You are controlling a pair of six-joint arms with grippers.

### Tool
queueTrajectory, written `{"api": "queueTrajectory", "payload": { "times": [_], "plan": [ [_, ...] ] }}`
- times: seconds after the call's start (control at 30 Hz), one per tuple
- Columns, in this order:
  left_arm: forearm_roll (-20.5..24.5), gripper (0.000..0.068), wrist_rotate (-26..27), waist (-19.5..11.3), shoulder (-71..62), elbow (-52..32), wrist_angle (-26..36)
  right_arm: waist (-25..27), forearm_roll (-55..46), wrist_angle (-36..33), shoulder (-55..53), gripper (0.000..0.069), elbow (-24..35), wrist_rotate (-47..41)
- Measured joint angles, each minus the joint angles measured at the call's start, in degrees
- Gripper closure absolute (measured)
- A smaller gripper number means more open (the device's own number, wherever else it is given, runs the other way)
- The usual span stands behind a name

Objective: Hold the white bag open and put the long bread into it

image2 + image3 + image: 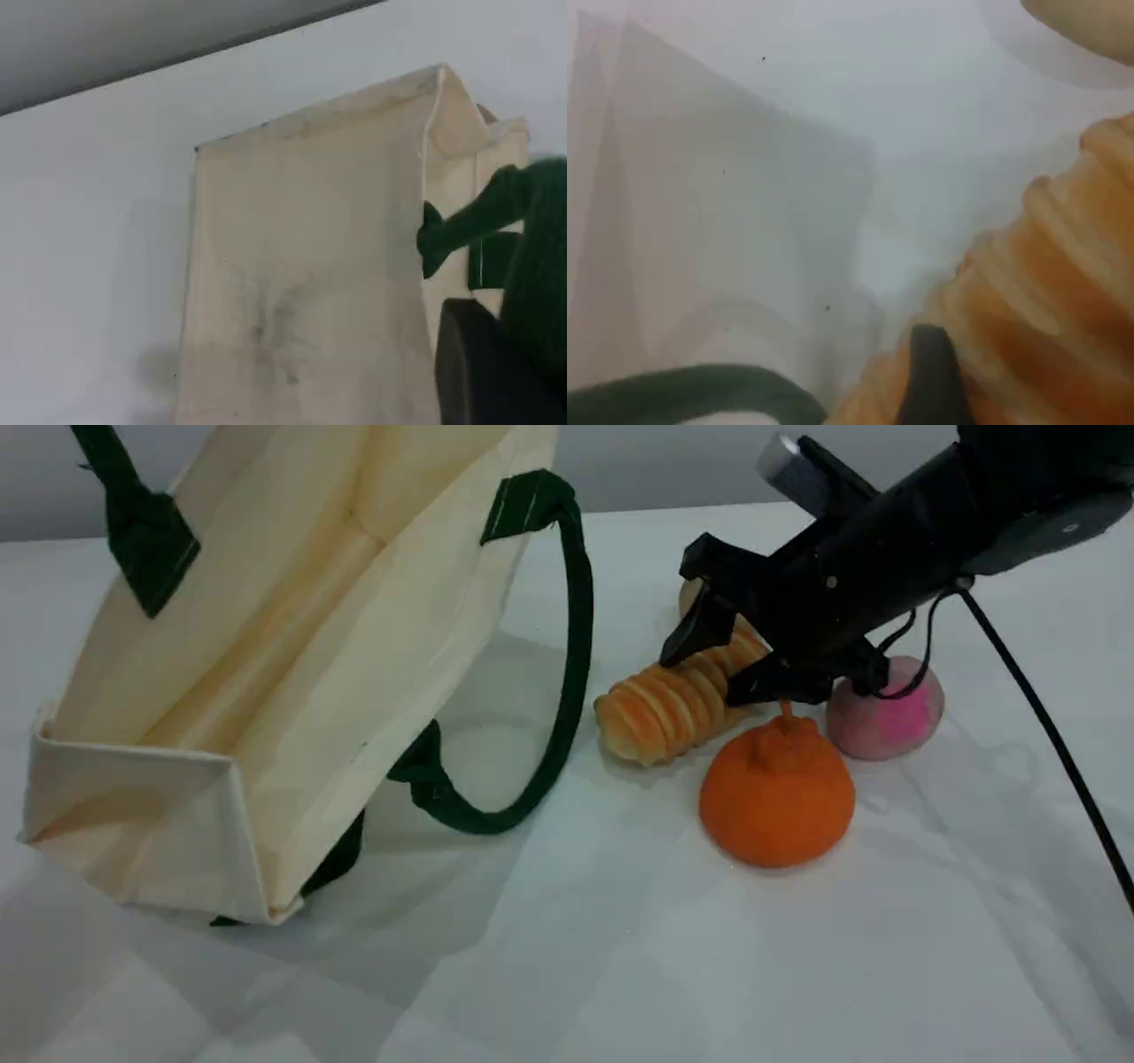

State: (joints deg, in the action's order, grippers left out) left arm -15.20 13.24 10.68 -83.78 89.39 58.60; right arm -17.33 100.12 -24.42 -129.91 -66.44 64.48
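Straddling your long bread [669,708], the right gripper [718,664] stands spread wide, ungrasping; your left gripper [496,372], clenched, lifts the white bag [292,673] by its handle [496,212].

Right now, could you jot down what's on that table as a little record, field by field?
Bag: white bag tilted with its mouth lifted, one green handle looping down onto the table
Bread: long bread lying on the table right of the bag, not yet inside
Other items: orange fruit in front of the bread; pink and beige ball beside it
Left gripper: shut on the bag's other green handle
Right gripper: open, jaws on either side of the bread
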Motion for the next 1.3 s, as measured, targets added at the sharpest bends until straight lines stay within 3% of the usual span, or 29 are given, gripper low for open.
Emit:
{"api": "queueTrajectory", "payload": {
  "times": [0.27, 0.37, 0.47, 0.57, 0.63, 1.03, 1.3],
  "plan": [
    [0.2, 0.0606, 0.0, 0.0, 0.0, 0.0, -0.1, -1.4, 0.3, 0.8, -2.6, 0.0244, -0.6, 0.5],
    [0.2, 0.0606, 0.0, 0.0, 0.0, 0.0, -0.1, -1.5, 0.2, 0.8, -2.7, 0.0289, -0.6, 0.5],
    [0.2, 0.0606, 0.0, 0.0, 0.0, 0.0, -0.1, -1.5, 0.2, -0.3, -2.9, 0.0407, -0.6, 0.5],
    [0.2, 0.0606, 0.0, 0.0, 0.0, 0.0, -0.1, -1.7, -0.4, -3.9, -3.1, 0.0573, -0.6, 0.5],
    [0.2, 0.0606, 0.0, 0.0, 0.0, 0.0, -0.1, -1.7, -0.4, -5.8, -3.1, 0.0622, -0.5, 0.5],
    [0.2, 0.0606, 0.0, 0.0, 0.0, 0.0, -0.1, -1.5, -1.1, -4.4, 4.0, 0.0639, -0.4, 0.2],
    [0.2, 0.0606, 0.9, 0.0, 0.0, 0.0, -0.1, -0.6, -11.7, -4.0, 11.7, 0.064, -0.4, -4.7]
  ]
}}
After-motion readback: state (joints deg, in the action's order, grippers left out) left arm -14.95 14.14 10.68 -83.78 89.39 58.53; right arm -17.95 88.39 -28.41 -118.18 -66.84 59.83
